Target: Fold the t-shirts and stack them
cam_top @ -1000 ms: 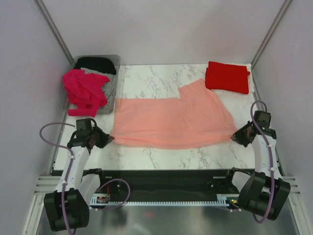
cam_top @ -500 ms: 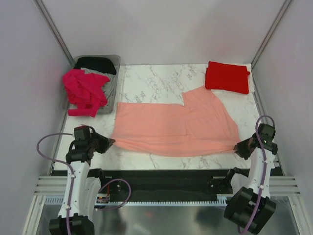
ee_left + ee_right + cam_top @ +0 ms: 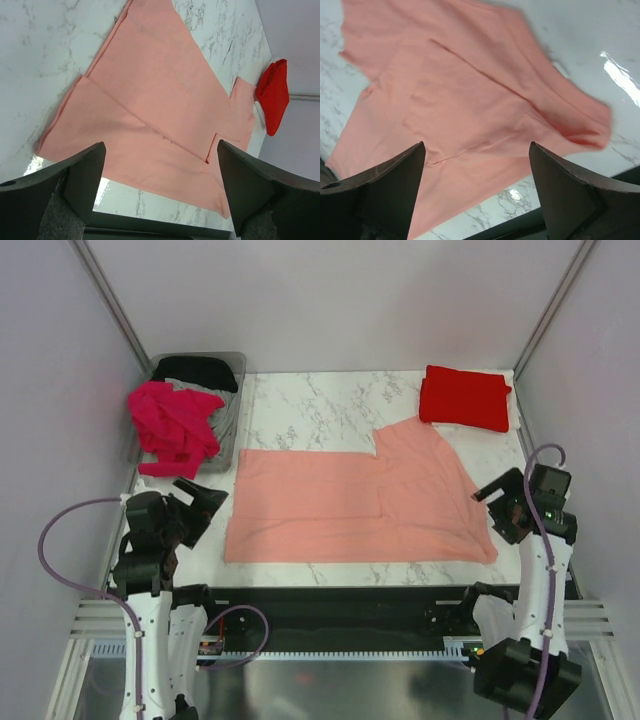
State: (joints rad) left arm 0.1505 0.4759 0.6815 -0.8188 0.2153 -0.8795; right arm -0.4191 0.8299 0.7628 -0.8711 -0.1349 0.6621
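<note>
Salmon pink t-shirt is seen spread flat on the marble counter, its long side running left to right and its near edge lying close to the counter's near edge. One short sleeve is pointed toward the far right, where it ends just beside the red t-shirt; whether the two touch cannot be told. The red t-shirt is folded into a neat rectangle at the far right corner. A straight crease is shown across the salmon cloth in the left wrist view, and soft wrinkles near its right corner in the right wrist view.

The left tool is held just off the shirt's near left corner, its fingers spread wide with nothing gripped between them. The right tool is held at the shirt's near right corner, likewise spread wide and gripping nothing.

At the far left a clear grey bin is placed. A magenta t-shirt is crumpled over its near rim, and a black t-shirt is bundled in its far part.
</note>
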